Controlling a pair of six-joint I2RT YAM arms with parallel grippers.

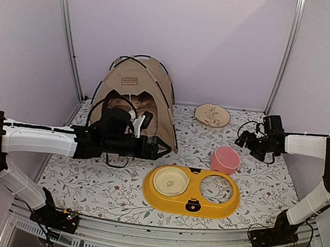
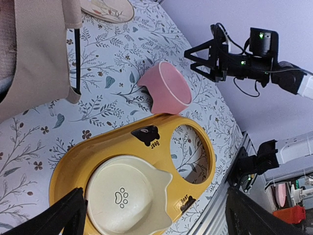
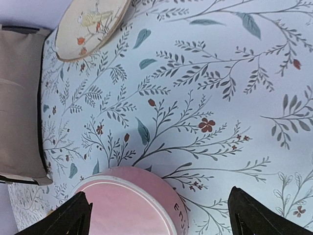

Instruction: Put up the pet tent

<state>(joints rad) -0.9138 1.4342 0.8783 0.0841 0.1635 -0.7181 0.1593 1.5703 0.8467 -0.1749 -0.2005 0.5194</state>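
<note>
The beige pet tent (image 1: 138, 90) stands upright at the back left of the mat, with black poles arching over it and a brown label patch (image 1: 129, 81) above its arched doorway. My left arm partly hides the doorway. My left gripper (image 1: 159, 149) is open and empty, just off the tent's front right corner. In the left wrist view the tent's canvas edge (image 2: 34, 58) and a black pole end (image 2: 77, 63) show at the upper left, and the gripper (image 2: 154, 196) hangs over the tray. My right gripper (image 1: 241, 140) is open and empty at the right, apart from the tent (image 3: 19, 98).
A yellow two-hole tray (image 1: 227, 204) lies at the front centre with a cream bowl (image 1: 171, 181) in its left hole. A pink bowl (image 1: 225, 160) sits behind it, below my right gripper (image 3: 157, 198). A patterned plate (image 1: 212, 114) lies at the back.
</note>
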